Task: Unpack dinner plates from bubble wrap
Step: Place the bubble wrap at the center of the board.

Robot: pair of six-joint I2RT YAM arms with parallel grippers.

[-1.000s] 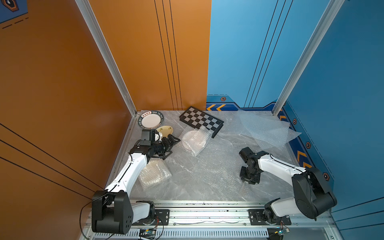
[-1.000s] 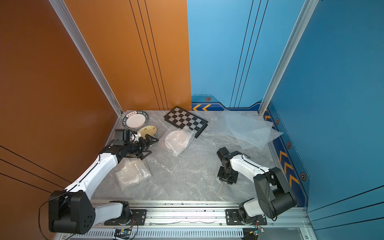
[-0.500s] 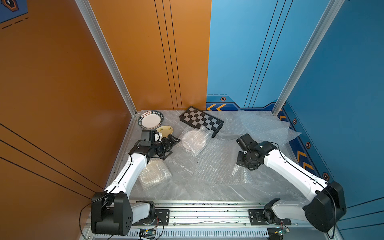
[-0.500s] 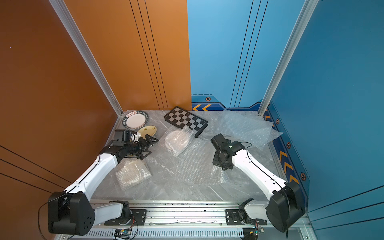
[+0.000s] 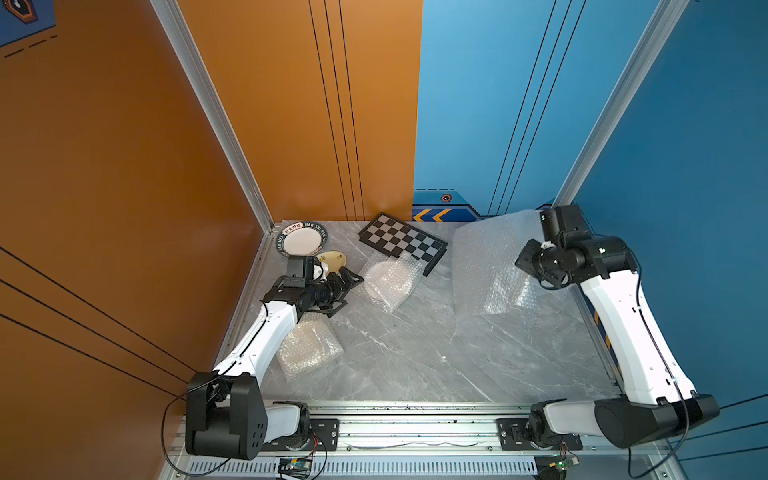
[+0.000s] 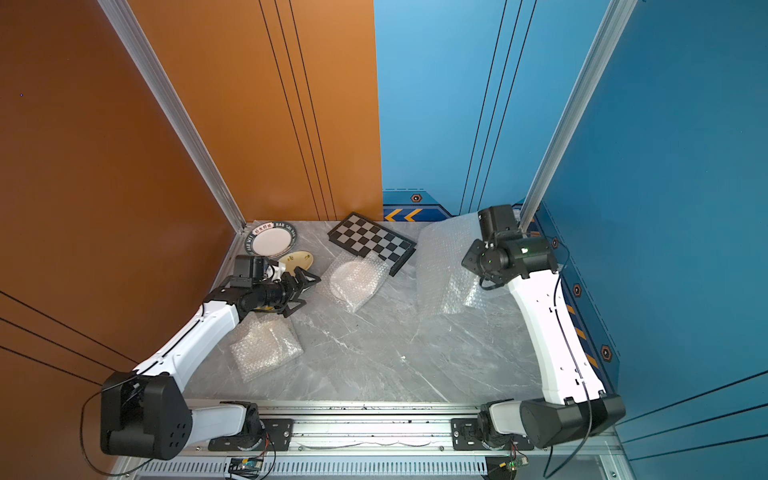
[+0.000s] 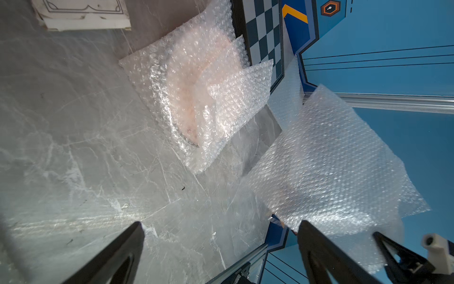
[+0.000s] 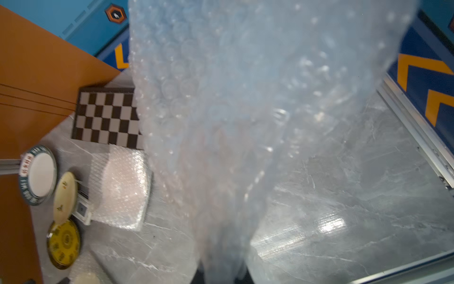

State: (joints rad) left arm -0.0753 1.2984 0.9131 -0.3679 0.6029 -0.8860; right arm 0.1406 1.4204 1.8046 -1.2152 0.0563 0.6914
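Note:
My right gripper [image 5: 525,261] [image 8: 221,276] is shut on a large loose sheet of bubble wrap [image 5: 484,266] [image 6: 442,266] [image 8: 245,98] and holds it up at the back right, its lower edge trailing on the table. My left gripper [image 5: 351,293] [image 7: 220,223] stands open and empty at the left. Beside it lie bare dinner plates: a white one with a lettered rim [image 5: 302,242], a cream one [image 5: 332,261] and a yellow patterned one [image 8: 64,243]. A wrapped plate [image 5: 386,280] [image 7: 194,86] lies just ahead of the left fingers. Another wrapped bundle [image 5: 307,349] sits by the left forearm.
A black-grey checkerboard [image 5: 402,243] lies at the back, touching the wrapped plate. A small white card [image 8: 82,210] sits next to the cream plate. Orange wall on the left, blue wall on the right, metal rail [image 5: 415,419] along the front.
The right arm has risen and swung to the back right corner, dragging the bubble wrap sheet off the middle of the table. The left arm has not moved.

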